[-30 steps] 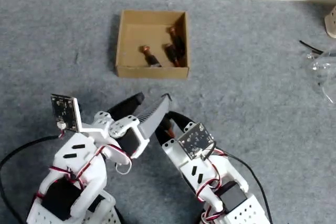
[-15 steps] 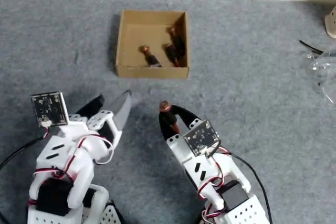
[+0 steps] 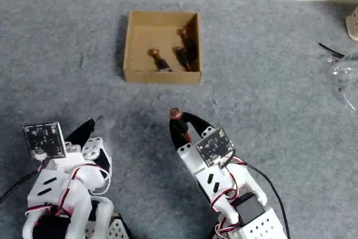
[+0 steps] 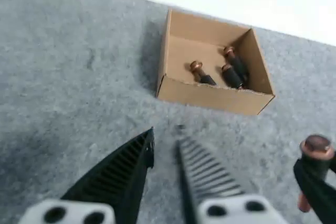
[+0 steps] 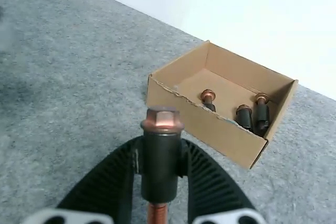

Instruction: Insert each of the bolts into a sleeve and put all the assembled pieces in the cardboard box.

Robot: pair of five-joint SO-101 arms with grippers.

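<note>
Mid-frame, the right gripper (image 3: 183,123) squeezes a copper bolt in a black sleeve (image 5: 160,153). Lower left, the left gripper (image 4: 165,141) is a little apart, empty.

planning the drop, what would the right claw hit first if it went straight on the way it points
Probably the near wall of the cardboard box; carpet lies between, though depth is unclear.

No legible text, labels, numbers or signs anywhere.
</note>
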